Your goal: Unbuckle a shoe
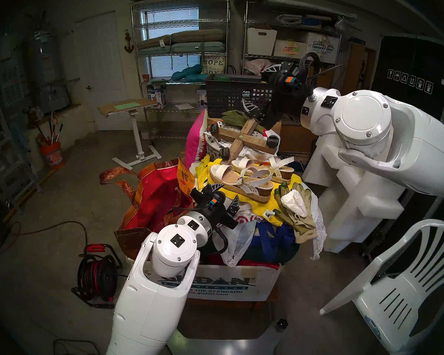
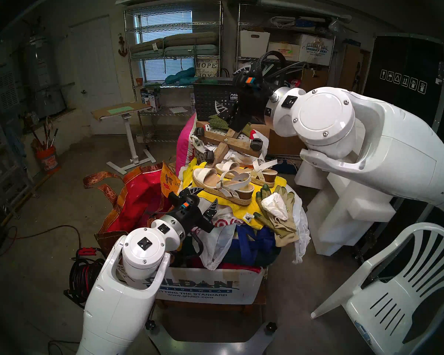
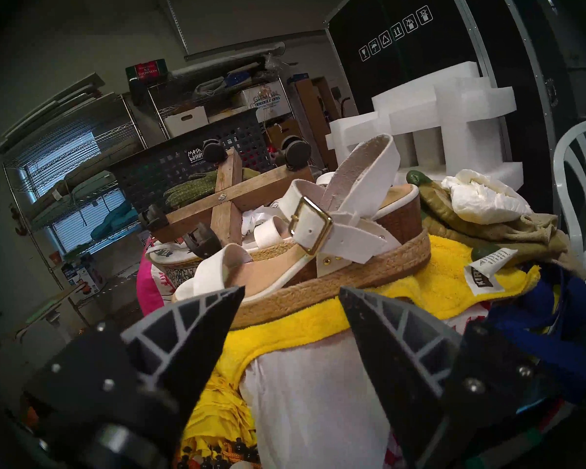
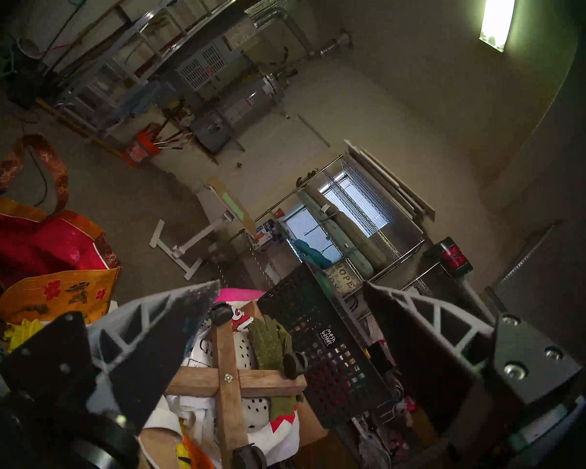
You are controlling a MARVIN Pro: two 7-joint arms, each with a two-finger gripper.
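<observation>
The shoe (image 1: 237, 184), a white-strapped platform sandal with a jute sole, lies on a yellow towel (image 1: 244, 206) on top of a pile. Its ankle strap is fastened in a gold buckle (image 3: 310, 226). Its twin sandal (image 1: 272, 165) lies just behind it. My left gripper (image 1: 226, 194) is open and empty, just in front of the shoe's sole and not touching it; in the left wrist view (image 3: 291, 290) the shoe (image 3: 318, 272) fills the space beyond the fingertips. My right gripper (image 1: 251, 86) is open and empty, held high above the back of the pile, far from the shoe.
A wooden cross with casters (image 1: 244, 139) and a black mesh basket (image 1: 228, 95) stand behind the sandals. Green gloves (image 1: 295, 213) lie to the right. A red bag (image 1: 154, 200) stands on the left, foam blocks (image 1: 356, 193) and a white chair (image 1: 405, 282) on the right.
</observation>
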